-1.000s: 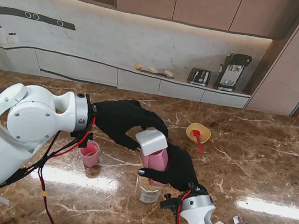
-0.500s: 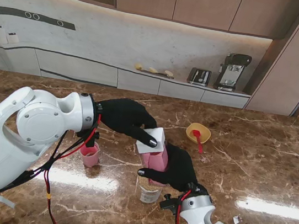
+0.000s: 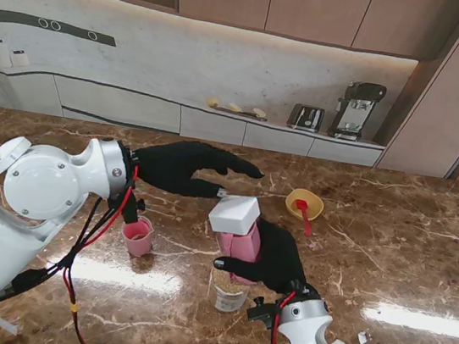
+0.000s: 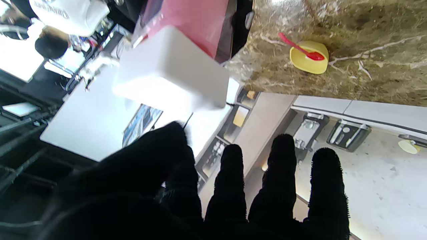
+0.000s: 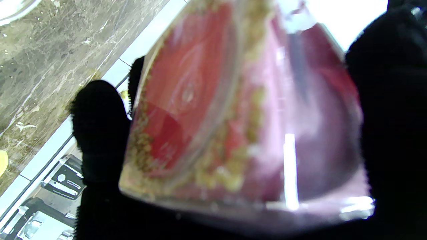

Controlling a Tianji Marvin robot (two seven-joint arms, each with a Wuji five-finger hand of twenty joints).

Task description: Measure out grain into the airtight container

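Marble-brown surface runs wide and bare on the left and right sides, with its far edge meeting a pale counter wall. At the left, a pink cup stands alone near the left arm, apart from everything else. Farther from me and over it, the left hand hovers with black-gloved fingers stretched out and spread, holding nothing; it sits just short of the white lid without touching it. That lid caps a pink container at the middle of the surface, tilted, its clear pink wall showing tan grain clinging inside in the right wrist view. The right hand wraps the container from the right side, fingers clamped around its body. Just nearer to me, beside that hand, a small clear jar stands upright with grain in it. To the right and farther away, a yellow bowl holds a red spoon, well apart from the container, with open room around it.
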